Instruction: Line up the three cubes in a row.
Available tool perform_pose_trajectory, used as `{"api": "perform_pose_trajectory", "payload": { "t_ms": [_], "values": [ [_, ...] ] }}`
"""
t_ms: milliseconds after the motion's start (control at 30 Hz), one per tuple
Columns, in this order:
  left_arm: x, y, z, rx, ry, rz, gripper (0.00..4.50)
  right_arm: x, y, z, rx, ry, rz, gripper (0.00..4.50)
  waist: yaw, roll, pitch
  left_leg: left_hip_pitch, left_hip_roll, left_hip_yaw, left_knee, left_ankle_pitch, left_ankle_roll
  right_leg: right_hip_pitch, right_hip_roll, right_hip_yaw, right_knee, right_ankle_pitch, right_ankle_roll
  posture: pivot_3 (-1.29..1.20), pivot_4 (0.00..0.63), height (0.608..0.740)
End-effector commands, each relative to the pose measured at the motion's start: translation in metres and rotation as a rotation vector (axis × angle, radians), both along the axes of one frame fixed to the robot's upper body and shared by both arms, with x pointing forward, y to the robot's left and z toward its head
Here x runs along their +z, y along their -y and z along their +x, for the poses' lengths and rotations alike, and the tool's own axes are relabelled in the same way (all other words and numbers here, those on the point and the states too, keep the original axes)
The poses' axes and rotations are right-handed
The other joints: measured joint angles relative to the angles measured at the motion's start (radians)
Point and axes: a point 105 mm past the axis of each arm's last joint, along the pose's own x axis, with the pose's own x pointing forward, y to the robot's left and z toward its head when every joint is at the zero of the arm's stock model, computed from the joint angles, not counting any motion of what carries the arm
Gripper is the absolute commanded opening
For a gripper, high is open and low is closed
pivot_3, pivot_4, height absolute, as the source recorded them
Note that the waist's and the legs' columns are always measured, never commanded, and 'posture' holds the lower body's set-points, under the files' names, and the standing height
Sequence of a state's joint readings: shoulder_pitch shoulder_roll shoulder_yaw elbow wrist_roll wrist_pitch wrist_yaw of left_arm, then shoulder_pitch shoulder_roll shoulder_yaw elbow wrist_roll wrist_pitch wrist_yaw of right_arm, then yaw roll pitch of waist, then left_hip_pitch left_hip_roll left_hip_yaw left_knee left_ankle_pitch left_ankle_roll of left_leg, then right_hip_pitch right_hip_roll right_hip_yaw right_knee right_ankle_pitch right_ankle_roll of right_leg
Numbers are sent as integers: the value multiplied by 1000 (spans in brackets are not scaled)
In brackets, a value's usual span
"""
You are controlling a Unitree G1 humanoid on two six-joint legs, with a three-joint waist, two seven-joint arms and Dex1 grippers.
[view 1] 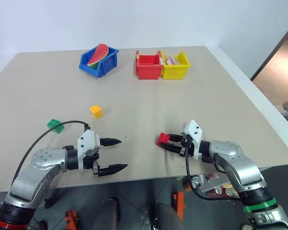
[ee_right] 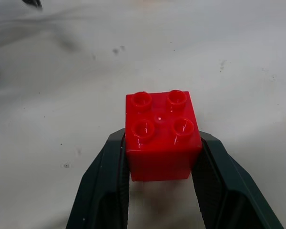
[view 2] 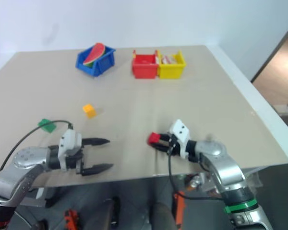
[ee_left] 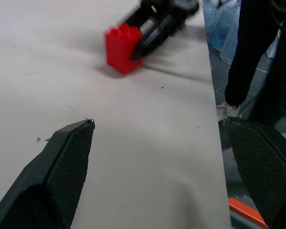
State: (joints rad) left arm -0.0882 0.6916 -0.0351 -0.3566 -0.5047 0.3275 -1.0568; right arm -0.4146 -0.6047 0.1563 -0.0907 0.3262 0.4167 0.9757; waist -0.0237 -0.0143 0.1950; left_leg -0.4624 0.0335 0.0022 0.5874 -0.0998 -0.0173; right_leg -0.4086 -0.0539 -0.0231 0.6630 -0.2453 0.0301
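My right pincer (view 1: 167, 143) is clamped on the red cube (view 1: 162, 139), one black finger (ee_right: 105, 186) pressed to each side face, studs up, the cube sitting on the table (view 1: 206, 105) near its front edge. My left pincer (view 1: 116, 154) hangs just above the table with its fingers spread wide and nothing between them, aimed across toward the red cube and well apart from it.

Taking the red cube as my landmark: the yellow-orange cube (view 1: 96, 111) sits farther back and off to my left, studs up, one corner turned toward me. The green cube (view 1: 55, 125) lies farther left again, past the yellow-orange one, beside my left arm's cable. The cubes are about as wide as long, so I can't name a long axis for any of them.

Far behind the red cube, along the back of the table, stand three bins. The blue bin (view 1: 110, 63) holds a watermelon slice (view 1: 98, 55), red flesh up. The red bin (view 1: 148, 71) and yellow bin (view 1: 176, 71) touch side by side; the yellow one holds something pale and reddish that I cannot make out, and I cannot tell what lies in the red one.
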Motion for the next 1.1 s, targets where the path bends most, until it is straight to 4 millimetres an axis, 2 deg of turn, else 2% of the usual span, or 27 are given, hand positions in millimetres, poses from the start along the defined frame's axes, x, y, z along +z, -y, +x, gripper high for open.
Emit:
{"api": "perform_pose_trajectory", "payload": {
  "t_ms": [33, 133, 233, 400, 567, 833, 900, 1000, 1100],
  "values": [
    [6, -4, -3, 1, 43, 16, 4500, 20, -18, 5, 153, 55, -37, 1247, 0, 0, 0, 0, 0, -1, 0, 0, 0, 0, 0, -1, 0, 0, 0, 0, 150, 740],
    [4, -9, -3, 24, 38, 27, 4500, 26, -36, 17, 264, 71, -85, 1247, 2, 0, 0, 1, 4, 0, 1, 0, -1, 0, 3, -2, 0, 1, -2, 0, 150, 740],
    [5, -15, 1, 70, 43, 22, 4500, 23, -47, 31, 323, 68, -126, 1247, 2, 0, 0, 1, 6, 0, 1, 0, 0, 0, 4, -3, 0, 1, -4, 0, 150, 740],
    [10, -25, 6, 168, 34, -20, 4500, 7, -37, 47, 332, 39, -185, 1247, 9, 0, 0, 0, 6, 0, 0, 0, 0, 0, 3, -4, 0, 0, -3, 0, 150, 740],
    [7, -35, 3, 215, 22, -19, 4500, 0, -33, 48, 364, 22, -199, 1247, 5, 0, 0, 0, 6, 3, 0, 0, -1, 0, 4, -2, 0, 0, -3, 0, 150, 740],
    [8, -39, 3, 250, 32, -27, 4500, -4, -35, 54, 366, 8, -200, 1247, 3, 0, 0, 1, 11, 4, 0, -2, -3, 0, 6, -3, 0, 2, -6, 0, 150, 740],
    [10, -40, 5, 264, 43, -34, 4500, -5, -34, 55, 369, 0, -203, 2288, 3, 0, 0, 2, 12, 4, 0, -2, -3, 0, 8, -3, 0, 3, -7, 0, 150, 740],
    [12, -40, 8, 282, 70, -37, 4500, -1, -35, 55, 367, 17, -190, 3303, 3, 0, 0, 1, 13, 4, 0, -2, -3, -1, 9, -3, 0, 3, -8, 0, 150, 740],
    [17, -45, 16, 358, 121, -60, 4500, 16, -37, 55, 360, 52, -133, 4336, 3, 0, 0, 1, 14, 6, 0, -1, -2, -1, 10, -1, 0, 3, -8, 0, 150, 740]
  ]
}}
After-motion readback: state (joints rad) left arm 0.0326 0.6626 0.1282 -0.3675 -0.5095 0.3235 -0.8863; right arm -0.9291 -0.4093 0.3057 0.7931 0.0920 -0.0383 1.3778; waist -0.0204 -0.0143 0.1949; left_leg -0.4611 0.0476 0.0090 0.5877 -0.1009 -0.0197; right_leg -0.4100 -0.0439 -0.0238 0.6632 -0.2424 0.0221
